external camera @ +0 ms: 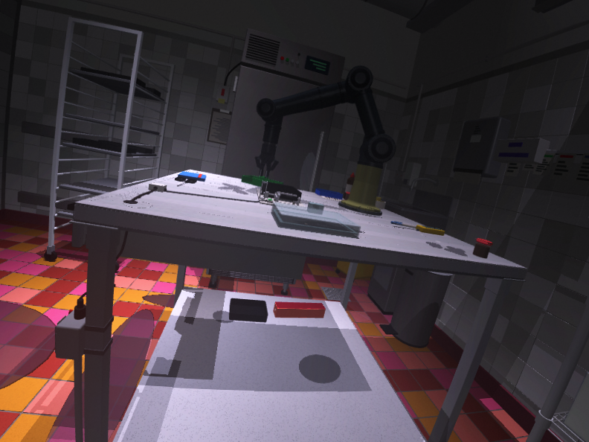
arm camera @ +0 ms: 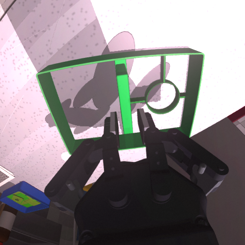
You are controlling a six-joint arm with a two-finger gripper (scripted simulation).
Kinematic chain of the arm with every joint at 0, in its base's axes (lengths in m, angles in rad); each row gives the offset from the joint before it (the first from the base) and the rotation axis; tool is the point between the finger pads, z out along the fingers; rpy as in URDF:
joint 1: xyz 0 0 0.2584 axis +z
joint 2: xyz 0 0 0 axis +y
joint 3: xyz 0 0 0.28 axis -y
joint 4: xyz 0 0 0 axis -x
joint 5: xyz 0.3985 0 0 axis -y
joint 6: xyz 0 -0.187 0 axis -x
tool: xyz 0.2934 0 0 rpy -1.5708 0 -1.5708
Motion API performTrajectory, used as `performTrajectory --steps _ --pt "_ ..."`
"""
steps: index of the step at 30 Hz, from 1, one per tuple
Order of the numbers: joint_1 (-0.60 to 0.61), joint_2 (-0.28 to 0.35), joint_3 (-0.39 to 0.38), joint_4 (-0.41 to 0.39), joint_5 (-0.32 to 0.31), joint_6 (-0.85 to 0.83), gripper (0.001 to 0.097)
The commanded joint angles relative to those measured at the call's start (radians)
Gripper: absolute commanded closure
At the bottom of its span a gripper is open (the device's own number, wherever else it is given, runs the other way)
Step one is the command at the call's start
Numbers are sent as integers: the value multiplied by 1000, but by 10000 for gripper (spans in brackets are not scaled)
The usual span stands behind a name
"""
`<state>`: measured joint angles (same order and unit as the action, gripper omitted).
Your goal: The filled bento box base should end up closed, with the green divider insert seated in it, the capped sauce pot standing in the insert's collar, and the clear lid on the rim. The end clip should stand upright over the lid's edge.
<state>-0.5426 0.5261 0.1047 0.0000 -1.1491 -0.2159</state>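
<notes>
My gripper [arm camera: 128, 121] [external camera: 266, 168] hangs open just above the green divider insert [arm camera: 121, 97] [external camera: 254, 179], which lies flat at the far side of the table. Its fingers stand either side of the insert's centre bar, and it holds nothing. The insert's round collar [arm camera: 162, 97] is empty. The dark bento box base [external camera: 281, 192] sits mid-table, nearer than the insert. The clear lid [external camera: 314, 218] lies flat in front of the base. The capped sauce pot [external camera: 482, 247] stands near the table's right front corner. I cannot make out the end clip.
Behind the table stand a steel fridge [external camera: 275, 118] and a tray rack [external camera: 105, 118]. A blue tray [external camera: 192, 176] and a cable lie on the table's left. A screwdriver [external camera: 422, 228] lies on the right. The arm's base [external camera: 366, 186] stands at the far right.
</notes>
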Motion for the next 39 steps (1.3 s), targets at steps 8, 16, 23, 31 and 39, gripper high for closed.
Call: performTrajectory --steps 8,16,23,31,39 --pt "0 15 -5 1 22 0 661" --pt "0 28 -10 1 40 0 661" --pt "0 32 -12 1 46 0 661" --pt "0 32 -12 1 47 0 661" --pt "0 32 -12 1 47 0 736"
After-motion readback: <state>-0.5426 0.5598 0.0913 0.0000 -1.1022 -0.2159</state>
